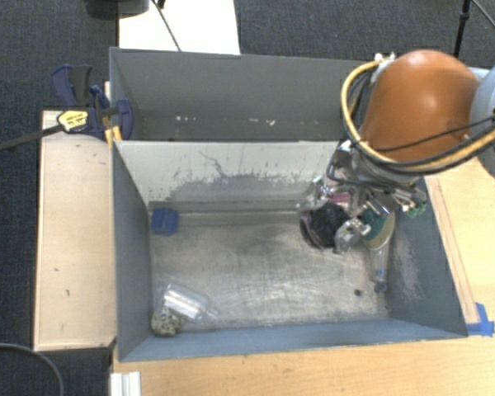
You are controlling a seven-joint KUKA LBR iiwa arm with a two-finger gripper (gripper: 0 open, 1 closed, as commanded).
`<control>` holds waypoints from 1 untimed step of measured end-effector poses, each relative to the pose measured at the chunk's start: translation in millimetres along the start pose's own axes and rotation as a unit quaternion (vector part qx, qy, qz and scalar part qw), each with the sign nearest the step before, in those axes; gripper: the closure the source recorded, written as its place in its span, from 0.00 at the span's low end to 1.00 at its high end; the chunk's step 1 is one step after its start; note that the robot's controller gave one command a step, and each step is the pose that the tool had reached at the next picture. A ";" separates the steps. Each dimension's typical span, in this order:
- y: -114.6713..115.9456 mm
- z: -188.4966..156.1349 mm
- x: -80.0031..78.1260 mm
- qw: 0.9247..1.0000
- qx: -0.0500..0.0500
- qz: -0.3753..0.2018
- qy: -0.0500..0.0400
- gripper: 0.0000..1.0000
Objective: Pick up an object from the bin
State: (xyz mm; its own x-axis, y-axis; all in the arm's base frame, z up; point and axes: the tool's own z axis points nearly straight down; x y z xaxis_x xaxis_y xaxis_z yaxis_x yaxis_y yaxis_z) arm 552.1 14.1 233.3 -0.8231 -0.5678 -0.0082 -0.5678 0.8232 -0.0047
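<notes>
My gripper is low in the bin's back right corner, under the arm's orange dome. A black rounded object lies right against the gripper's left side, on the floor near the back wall. A pale green and cream round thing sits just to the right of the gripper by the right wall. Below that, a thin bluish stick-like item lies along the right wall. The dome and cables hide much of the gripper's upper part.
A small blue block rests at the back left of the floor. A clear plastic piece and a speckled ball lie in the front left corner. Bare scuffed floor spans the middle.
</notes>
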 end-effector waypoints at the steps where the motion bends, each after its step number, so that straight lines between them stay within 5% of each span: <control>1: 0.5 4.8 1.3 1.000 -0.003 0.003 0.004 1.00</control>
